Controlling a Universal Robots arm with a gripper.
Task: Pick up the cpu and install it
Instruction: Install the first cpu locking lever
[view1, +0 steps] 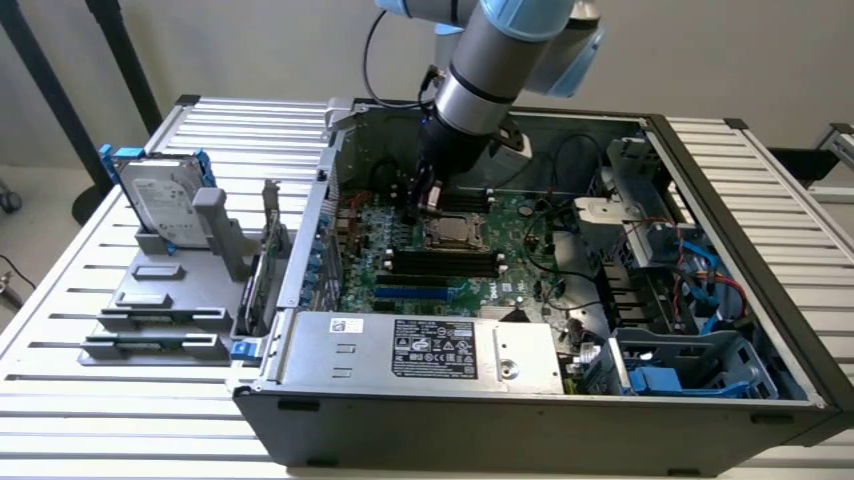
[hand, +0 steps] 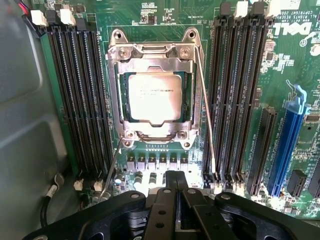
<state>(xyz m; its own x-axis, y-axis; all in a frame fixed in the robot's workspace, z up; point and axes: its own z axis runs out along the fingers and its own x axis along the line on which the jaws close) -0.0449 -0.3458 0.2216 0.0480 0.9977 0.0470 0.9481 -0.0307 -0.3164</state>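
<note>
The cpu (hand: 154, 97), a small square chip with a silver-grey top, lies flat in the metal-framed socket (hand: 152, 55) on the green motherboard. In the exterior view the cpu (view1: 449, 232) sits near the middle of the open computer case, with my gripper (view1: 430, 203) just above and slightly behind it, apart from it. The black fingers (hand: 167, 186) are pressed together in the wrist view, so the gripper (hand: 175, 181) is shut with nothing in it. The socket's thin wire lever (hand: 206, 110) runs along one side of the frame.
Black memory slots (hand: 80, 95) flank the socket on both sides, and a blue card slot (hand: 287, 145) lies further out. A silver box with a black label (view1: 427, 350) fills the case's front. On the exterior view's left, a hard drive with a blue bracket (view1: 163, 200) stands in a grey holder.
</note>
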